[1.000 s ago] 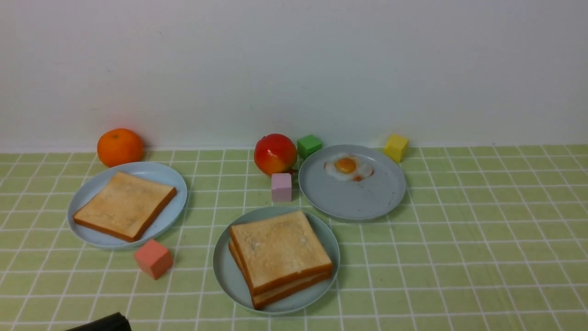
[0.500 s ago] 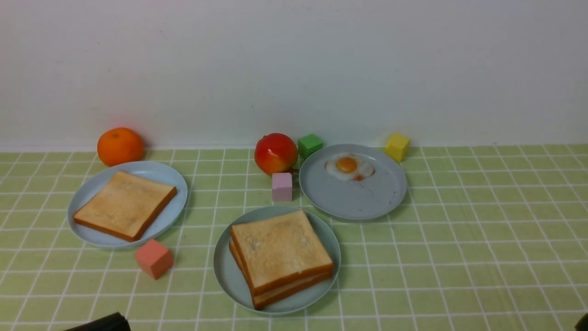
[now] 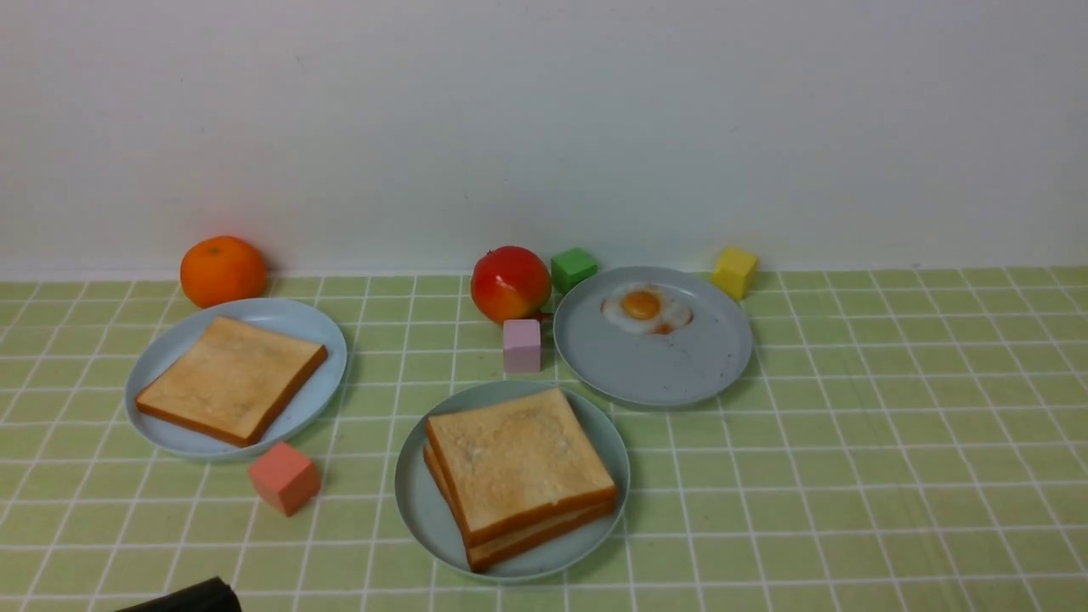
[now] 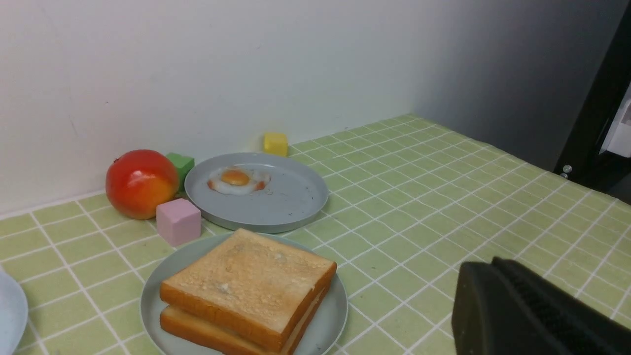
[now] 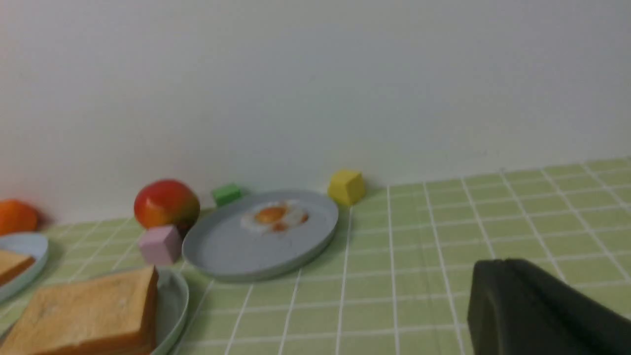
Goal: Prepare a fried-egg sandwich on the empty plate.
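The sandwich (image 3: pixel 518 463) sits on the grey-green plate (image 3: pixel 416 510) at the front centre: two toast slices stacked, with a thin pale layer showing between them. It also shows in the left wrist view (image 4: pixel 246 286) and the right wrist view (image 5: pixel 84 310). My left gripper (image 4: pixel 493 266) is shut and empty, well above the table and to the left of that plate; only its dark tip (image 3: pixel 183 597) shows in the front view. My right gripper (image 5: pixel 498 268) is shut and empty, near the table's front right, and is out of the front view.
A blue-grey plate (image 3: pixel 663 370) at the back right holds a fried egg (image 3: pixel 646 310). Another blue-grey plate (image 3: pixel 314 399) on the left holds a lone toast (image 3: pixel 231 378). An orange (image 3: pixel 223 272), a red apple (image 3: pixel 510 285) and pink (image 3: pixel 521 346), green (image 3: pixel 572 270), yellow (image 3: pixel 733 273) and salmon (image 3: pixel 285 478) cubes stand around.
A dark tip of the right gripper showed at the front view's bottom right corner half a second ago and has gone from it. Nothing on the table has moved.
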Controlling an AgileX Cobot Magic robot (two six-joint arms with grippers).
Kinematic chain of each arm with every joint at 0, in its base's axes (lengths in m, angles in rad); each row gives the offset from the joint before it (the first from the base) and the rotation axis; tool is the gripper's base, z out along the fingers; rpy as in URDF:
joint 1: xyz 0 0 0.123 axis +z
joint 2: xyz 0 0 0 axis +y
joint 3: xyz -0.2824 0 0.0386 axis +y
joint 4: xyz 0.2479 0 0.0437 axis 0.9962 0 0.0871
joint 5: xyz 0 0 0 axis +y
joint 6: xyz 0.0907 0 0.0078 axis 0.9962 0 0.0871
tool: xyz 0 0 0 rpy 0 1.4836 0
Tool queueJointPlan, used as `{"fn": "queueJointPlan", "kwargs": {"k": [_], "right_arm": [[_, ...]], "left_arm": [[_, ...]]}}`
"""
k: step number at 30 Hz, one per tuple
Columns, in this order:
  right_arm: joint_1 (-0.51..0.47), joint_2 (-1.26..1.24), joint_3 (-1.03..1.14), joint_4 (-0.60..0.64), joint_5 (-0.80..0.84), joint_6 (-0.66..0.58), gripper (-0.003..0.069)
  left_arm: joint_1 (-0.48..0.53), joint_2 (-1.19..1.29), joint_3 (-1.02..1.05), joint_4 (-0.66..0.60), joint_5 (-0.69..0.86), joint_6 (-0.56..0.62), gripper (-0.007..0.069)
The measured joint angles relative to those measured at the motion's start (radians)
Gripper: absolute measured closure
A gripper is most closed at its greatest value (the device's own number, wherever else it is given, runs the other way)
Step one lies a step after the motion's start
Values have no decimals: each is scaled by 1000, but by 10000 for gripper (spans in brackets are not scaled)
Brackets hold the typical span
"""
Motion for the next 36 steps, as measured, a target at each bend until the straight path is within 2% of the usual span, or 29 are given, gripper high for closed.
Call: {"fn": "queueJointPlan", "kwargs": {"k": [4, 6, 7, 9, 11, 13, 14, 16, 23, 27, 36], "right_arm": [[0, 0, 0, 320, 17, -366, 669], [0, 0, 0, 389, 15, -470, 669], [0, 0, 0, 390, 15, -479, 669], [0, 0, 0, 324, 18, -441, 669], [0, 0, 0, 211, 29, -317, 669], [0, 0, 0, 153, 36, -246, 669], [0, 0, 0, 73, 41, -149, 669], [0, 0, 0, -2, 55, -73, 669], [0, 0, 0, -39, 125, -45, 669], [0, 0, -2, -80, 266, -41, 669], [0, 0, -6, -85, 287, -33, 666]], "left_arm": [[0, 0, 0, 0, 0, 0, 606], [0, 0, 0, 0, 0, 0, 605], [0, 0, 0, 0, 0, 0, 605], [0, 0, 0, 0, 0, 0, 603], [0, 0, 0, 0, 0, 0, 601], [0, 0, 0, 0, 0, 0, 599], [0, 0, 0, 0, 0, 0, 596], [0, 0, 0, 0, 0, 0, 594], [0, 0, 0, 0, 0, 0, 587], [0, 0, 0, 0, 0, 0, 585], [0, 0, 0, 0, 0, 0, 575]]}}
